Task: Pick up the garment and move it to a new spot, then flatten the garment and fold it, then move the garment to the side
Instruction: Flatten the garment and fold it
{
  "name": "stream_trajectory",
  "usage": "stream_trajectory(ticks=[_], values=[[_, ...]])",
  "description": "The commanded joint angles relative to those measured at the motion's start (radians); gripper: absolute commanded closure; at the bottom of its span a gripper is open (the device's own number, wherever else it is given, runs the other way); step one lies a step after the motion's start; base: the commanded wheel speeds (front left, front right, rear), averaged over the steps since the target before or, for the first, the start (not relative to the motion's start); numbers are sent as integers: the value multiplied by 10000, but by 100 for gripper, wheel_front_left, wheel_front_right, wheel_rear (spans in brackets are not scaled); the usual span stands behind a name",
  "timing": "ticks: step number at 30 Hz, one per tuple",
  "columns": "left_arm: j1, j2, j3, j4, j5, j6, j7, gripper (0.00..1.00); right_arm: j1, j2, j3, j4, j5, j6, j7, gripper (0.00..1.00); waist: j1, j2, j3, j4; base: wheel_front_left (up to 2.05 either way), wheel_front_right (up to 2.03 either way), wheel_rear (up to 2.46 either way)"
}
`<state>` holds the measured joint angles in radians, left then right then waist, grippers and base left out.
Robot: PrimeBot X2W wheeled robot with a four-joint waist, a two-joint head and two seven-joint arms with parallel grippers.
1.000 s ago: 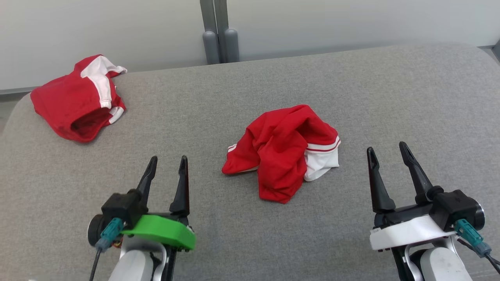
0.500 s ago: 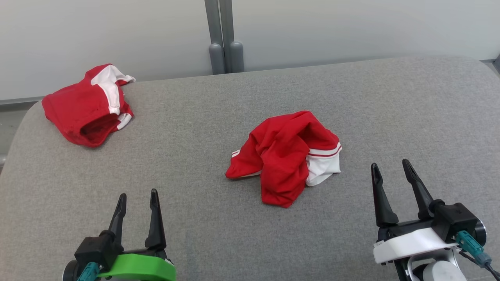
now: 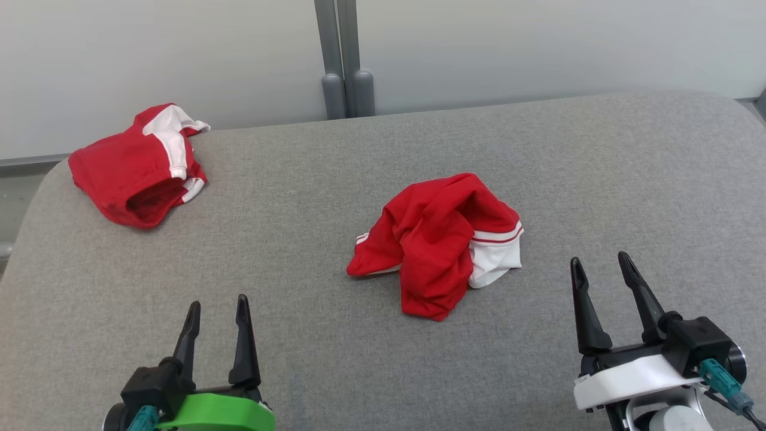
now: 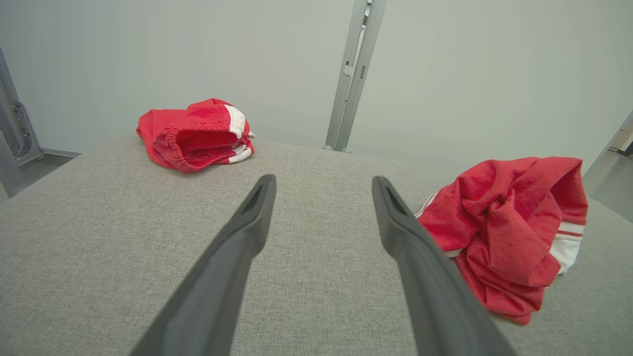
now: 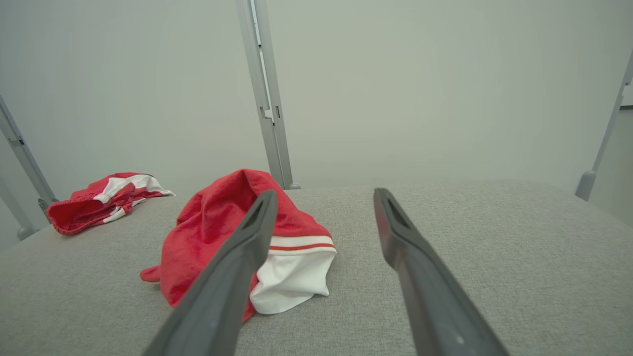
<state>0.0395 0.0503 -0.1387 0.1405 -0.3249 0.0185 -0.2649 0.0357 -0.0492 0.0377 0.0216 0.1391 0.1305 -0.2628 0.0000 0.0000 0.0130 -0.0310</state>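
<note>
While left gripper (image 3: 218,301) and right gripper (image 3: 599,258) hang empty, jaws apart, I judge pickup unstarted: crumpled garment (image 3: 440,242) lies mid desk (image 3: 335,173), ahead between them, so next needs a reach and pinch.

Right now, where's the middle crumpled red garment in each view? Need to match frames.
Head view: crumpled garment near picture centre, on the grey surface.
Left wrist view: crumpled garment at the right side, mid-height.
Right wrist view: crumpled garment left of centre, lower half.
Shared landmark: grey post behind the surface's far edge, near top centre in all three.
</note>
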Motion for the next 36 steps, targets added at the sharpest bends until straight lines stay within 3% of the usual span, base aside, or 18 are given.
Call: stream_trajectory(ticks=[1, 13, 31, 32, 34, 35, 36], values=[[109, 4, -12, 28, -95, 53, 8, 0, 85, -22, -33, 17, -18, 4, -31, 0, 0, 0, 4, 14, 0, 0, 0], [-220, 6, -212, -1, -180, 2, 8, 0, -671, -19, -318, 685, -302, 4, -31, 0, 0, 0, 274, 470, 0, 0, 0], [-849, 9, -715, -230, -272, 88, 8, 0, -4121, -28, -820, 6271, -464, 3, -31, 0, 0, 0, 1385, 2215, 0, 0, 0], [-853, 9, -718, -232, -244, 100, 8, 0, -4248, -33, -901, 6477, -469, 3, -31, 38, 0, 0, 1418, 2263, 0, 0, 0], [-875, 9, -695, -234, -254, 107, 8, 0, -4486, -29, -1091, 6799, -504, 3, -31, 91, 0, 0, 1475, 2336, 0, 0, 0], [-886, 9, -681, -237, -256, 110, 8, 0, -4595, -34, -1227, 6886, -593, 4, -31, 100, 0, 0, 1495, 2357, 0, 0, 0], [-895, 9, -667, -240, -261, 116, 8, 0, -4690, -34, -1412, 6860, -666, 3, -31, 100, 0, 0, 1511, 2370, 0, 0, 0]])
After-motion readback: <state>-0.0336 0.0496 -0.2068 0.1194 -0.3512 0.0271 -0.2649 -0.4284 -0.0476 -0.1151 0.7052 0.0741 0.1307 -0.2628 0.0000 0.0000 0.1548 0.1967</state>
